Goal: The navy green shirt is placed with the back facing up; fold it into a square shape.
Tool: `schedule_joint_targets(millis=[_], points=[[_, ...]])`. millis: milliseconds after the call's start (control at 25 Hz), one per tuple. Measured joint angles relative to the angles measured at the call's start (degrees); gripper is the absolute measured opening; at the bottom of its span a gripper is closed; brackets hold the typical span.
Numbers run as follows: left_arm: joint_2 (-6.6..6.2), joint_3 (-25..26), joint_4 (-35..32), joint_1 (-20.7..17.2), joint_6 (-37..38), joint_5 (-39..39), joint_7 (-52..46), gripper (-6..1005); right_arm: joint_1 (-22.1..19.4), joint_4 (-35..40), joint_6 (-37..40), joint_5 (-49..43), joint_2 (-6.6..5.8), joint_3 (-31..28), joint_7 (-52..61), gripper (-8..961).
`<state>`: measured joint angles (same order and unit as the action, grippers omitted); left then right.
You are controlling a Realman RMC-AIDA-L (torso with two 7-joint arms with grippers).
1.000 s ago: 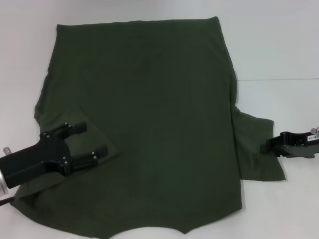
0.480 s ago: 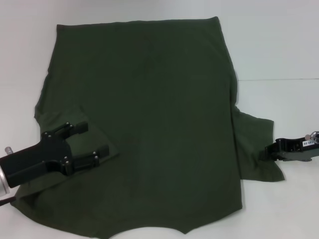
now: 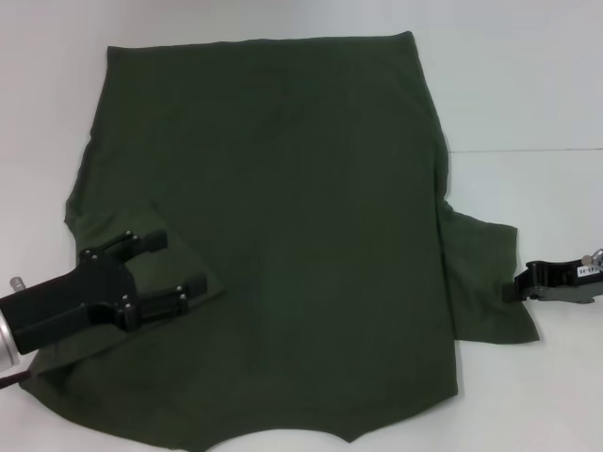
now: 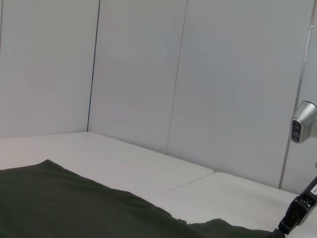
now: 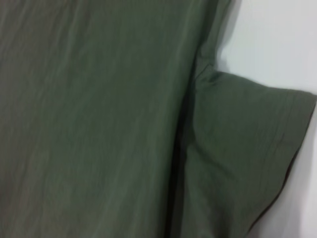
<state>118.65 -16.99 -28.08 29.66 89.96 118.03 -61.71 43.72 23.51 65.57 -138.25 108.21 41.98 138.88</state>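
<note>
The navy green shirt (image 3: 283,217) lies spread flat on the white table (image 3: 528,104), collar towards me. Its left sleeve is folded in over the body. My left gripper (image 3: 171,268) is open and rests over that folded sleeve at the shirt's near left. My right gripper (image 3: 521,282) is at the outer edge of the right sleeve (image 3: 485,282), which lies spread out to the side. The right wrist view shows the shirt body (image 5: 89,114) and the right sleeve (image 5: 247,148) flat on the table. The left wrist view shows the shirt's surface (image 4: 69,203) and the right gripper (image 4: 297,214) far off.
White table surface runs around the shirt, with a seam (image 3: 528,150) at the right. White panel walls (image 4: 148,74) stand behind the table. The shirt's near hem reaches the bottom edge of the head view.
My right gripper has closed at the outer edge of the right sleeve. The left gripper and the shirt have hardly moved.
</note>
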Motion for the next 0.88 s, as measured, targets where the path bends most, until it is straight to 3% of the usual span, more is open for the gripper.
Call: schedule_joint_targets(millis=[200,640,880], points=[[0.0,0.1,0.1,0.1,0.0,0.0,-0.2,944,-0.5,0.2,0.0,0.1,-0.55,-0.6,-1.1,5],[-0.04,0.1,0.0,0.1,0.1,0.0,-1.0,944,-2.3,6.9,4.0,0.3,-3.89,-2.1,-4.4,5],[-0.16,0.1,-0.3,0.0,0.3,0.0,-1.9,945,-2.3,9.4,4.6,0.0,-4.43,-2.0,-6.2,5]])
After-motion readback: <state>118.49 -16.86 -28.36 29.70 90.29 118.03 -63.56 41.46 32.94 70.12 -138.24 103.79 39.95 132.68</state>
